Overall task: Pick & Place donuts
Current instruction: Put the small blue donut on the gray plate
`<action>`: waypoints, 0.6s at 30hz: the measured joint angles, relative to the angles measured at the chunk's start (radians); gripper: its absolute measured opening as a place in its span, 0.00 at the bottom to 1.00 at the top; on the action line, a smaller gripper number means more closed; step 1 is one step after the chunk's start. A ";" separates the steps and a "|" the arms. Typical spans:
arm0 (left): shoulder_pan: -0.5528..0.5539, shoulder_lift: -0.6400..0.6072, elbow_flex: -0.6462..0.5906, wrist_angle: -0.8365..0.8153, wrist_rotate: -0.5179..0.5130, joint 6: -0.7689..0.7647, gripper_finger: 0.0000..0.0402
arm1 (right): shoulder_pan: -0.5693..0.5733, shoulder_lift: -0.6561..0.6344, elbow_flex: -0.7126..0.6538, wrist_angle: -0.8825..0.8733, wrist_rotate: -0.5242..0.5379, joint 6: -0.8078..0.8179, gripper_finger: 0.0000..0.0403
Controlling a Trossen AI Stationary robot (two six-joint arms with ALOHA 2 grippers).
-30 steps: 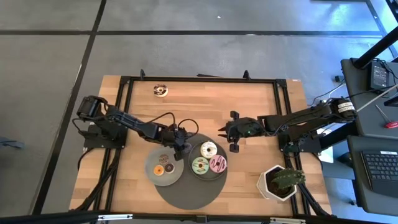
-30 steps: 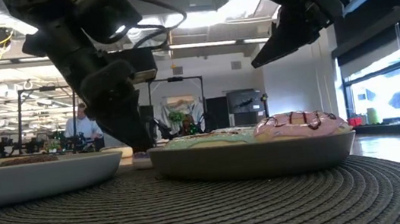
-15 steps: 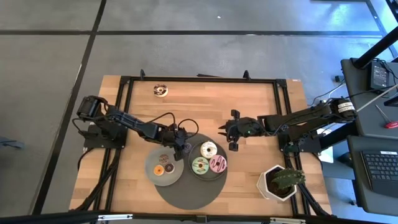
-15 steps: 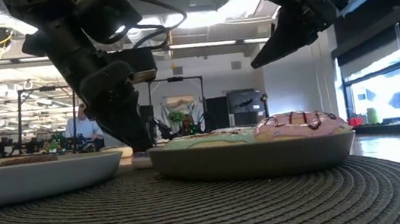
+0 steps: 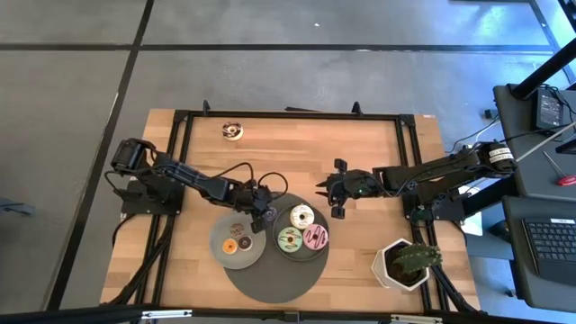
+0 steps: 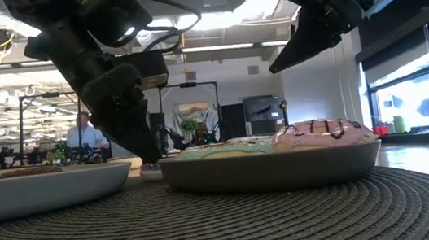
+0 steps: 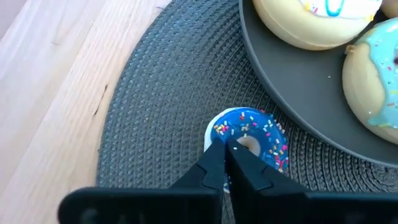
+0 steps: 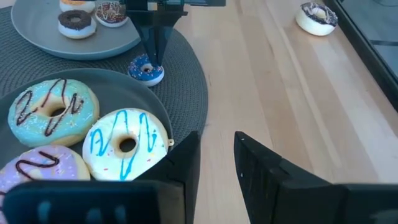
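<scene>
The left hand (image 7: 225,163) was pinched nearly shut on the small blue sprinkled donut (image 7: 249,138), which sat on the round woven mat (image 7: 161,106) at nine o'clock of the big-donut plate (image 5: 301,250), probably for lifting. The right hand (image 8: 214,155) was held half open above bare tabletop (image 5: 360,144), waiting.

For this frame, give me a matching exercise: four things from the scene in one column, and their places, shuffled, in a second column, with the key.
Things:
1. blue sprinkled donut
2. cream donut with blue drizzle
3. chocolate-and-white donut
4. potted plant

Places:
A. alone on bare wood at the table's far edge
B. on the right grey plate
C. on the woven mat at the left gripper
D. the table's near right corner

Pairs: 1-C, 2-B, 3-A, 4-D
</scene>
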State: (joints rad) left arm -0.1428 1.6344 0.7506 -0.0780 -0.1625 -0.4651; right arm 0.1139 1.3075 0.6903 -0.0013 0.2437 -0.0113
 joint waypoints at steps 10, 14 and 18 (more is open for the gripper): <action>0.016 -0.144 0.000 -0.013 0.056 0.058 0.01 | 0.000 0.000 0.000 0.000 0.020 -0.023 0.25; -0.013 -0.270 0.001 -0.104 0.129 0.021 0.01 | 0.000 0.000 0.000 -0.003 0.047 -0.022 0.25; -0.104 -0.354 0.001 -0.258 0.099 -0.109 0.01 | 0.000 0.000 0.000 -0.004 0.051 -0.019 0.25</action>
State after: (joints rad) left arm -0.2464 1.2808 0.7517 -0.3355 -0.0639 -0.5746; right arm 0.1135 1.3079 0.6907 -0.0050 0.2951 -0.0306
